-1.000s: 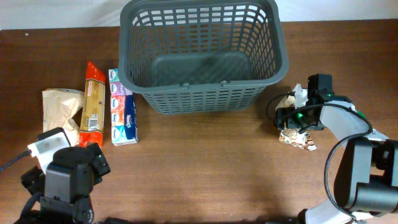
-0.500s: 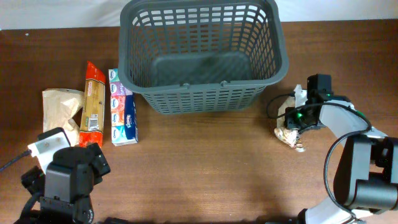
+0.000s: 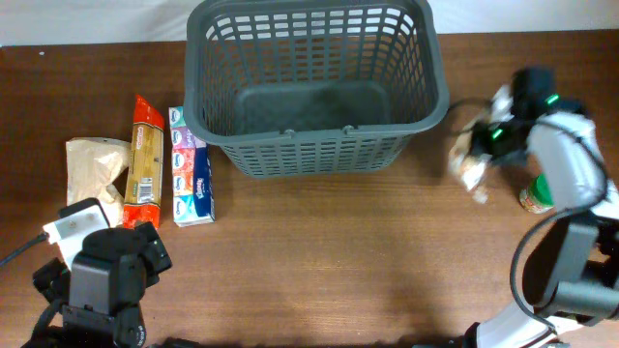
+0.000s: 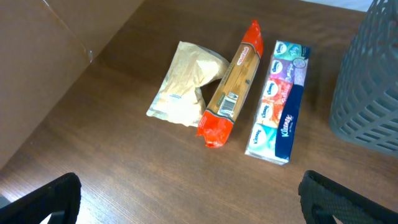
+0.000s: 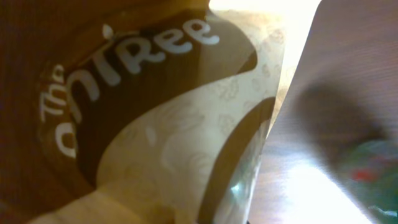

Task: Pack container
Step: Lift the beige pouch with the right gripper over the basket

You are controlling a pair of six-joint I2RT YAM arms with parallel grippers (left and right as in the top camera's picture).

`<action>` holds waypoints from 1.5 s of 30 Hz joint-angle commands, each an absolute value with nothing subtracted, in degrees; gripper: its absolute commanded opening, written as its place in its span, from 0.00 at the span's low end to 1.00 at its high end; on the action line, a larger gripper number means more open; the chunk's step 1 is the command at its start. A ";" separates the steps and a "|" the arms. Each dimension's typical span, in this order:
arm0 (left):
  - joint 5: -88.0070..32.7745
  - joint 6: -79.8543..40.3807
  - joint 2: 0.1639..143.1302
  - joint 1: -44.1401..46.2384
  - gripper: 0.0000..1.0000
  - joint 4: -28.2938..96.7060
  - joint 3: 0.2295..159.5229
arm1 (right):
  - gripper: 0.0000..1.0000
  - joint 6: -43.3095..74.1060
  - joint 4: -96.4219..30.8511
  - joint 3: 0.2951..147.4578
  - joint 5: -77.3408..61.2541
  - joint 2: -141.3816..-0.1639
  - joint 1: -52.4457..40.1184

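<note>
**Basket stands empty; right jaws clamped on a snack pouch**

The container point(image 3: 314, 87), a large dark grey basket with slotted walls and a thick rim, stands at the far middle of the desk point(image 3: 329, 261). Nothing lies in it, and its bare floor shows through the open top. In the left wrist view only a corner of its lattice wall shows, at the right edge.

Left of the basket, 3 packs lie flat on the desk in a row. Nearest the basket, just beside its left wall, is a long tissue pack point(image 4: 277, 102) with a blue side. Next to that is a narrow orange-red pasta packet point(image 4: 231, 93), close to the tissue pack. Last is a crumpled beige bag point(image 4: 183, 87), whose edge the pasta packet overlaps.

The left arm point(image 3: 106, 280) sits at the near left corner of the desk. The left jaws are spread wide and hold nothing. Their dark tips show in the 2 bottom corners of the left wrist view, short of the packs.

The right jaws are closed tight on a brown-and-cream snack pouch point(image 3: 469, 164), outside the basket and near its right wall. The pouch is blurred from overhead, so I cannot tell whether its lower edge touches the desk. In the right wrist view it fills most of the frame, with white lettering on brown. A small jar point(image 3: 534, 196) with green on top stands on the desk to the right of the pouch, partly hidden by the right arm point(image 3: 571, 169).
</note>
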State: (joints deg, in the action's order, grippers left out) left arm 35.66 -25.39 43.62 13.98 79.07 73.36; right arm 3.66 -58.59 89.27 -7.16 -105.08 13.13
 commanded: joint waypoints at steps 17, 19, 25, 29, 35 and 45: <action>35.31 -26.11 43.77 14.11 1.00 77.62 73.93 | 0.04 5.06 -80.20 148.46 -17.65 -104.49 8.51; 35.31 -26.11 43.77 14.11 1.00 77.67 73.93 | 0.04 6.42 -78.72 150.91 -17.56 -104.49 5.26; 35.27 -26.13 43.77 14.11 1.00 78.30 73.93 | 0.04 8.01 -74.17 151.68 -17.39 -105.23 -4.78; 35.27 -26.13 43.77 14.11 1.00 78.94 73.93 | 0.04 8.01 -73.12 151.65 -17.37 -107.53 -10.37; 32.97 -26.13 43.75 14.11 1.00 78.96 73.93 | 0.04 7.77 -73.41 150.93 -14.17 -112.73 -16.27; 30.81 -26.13 43.77 14.11 0.99 81.97 73.93 | 0.04 7.79 -75.48 150.91 -9.41 -122.91 -18.37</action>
State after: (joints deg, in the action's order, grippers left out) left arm 31.62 -25.41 43.68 13.98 81.25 73.36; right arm 7.55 -75.20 150.85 -11.14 -120.99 -18.11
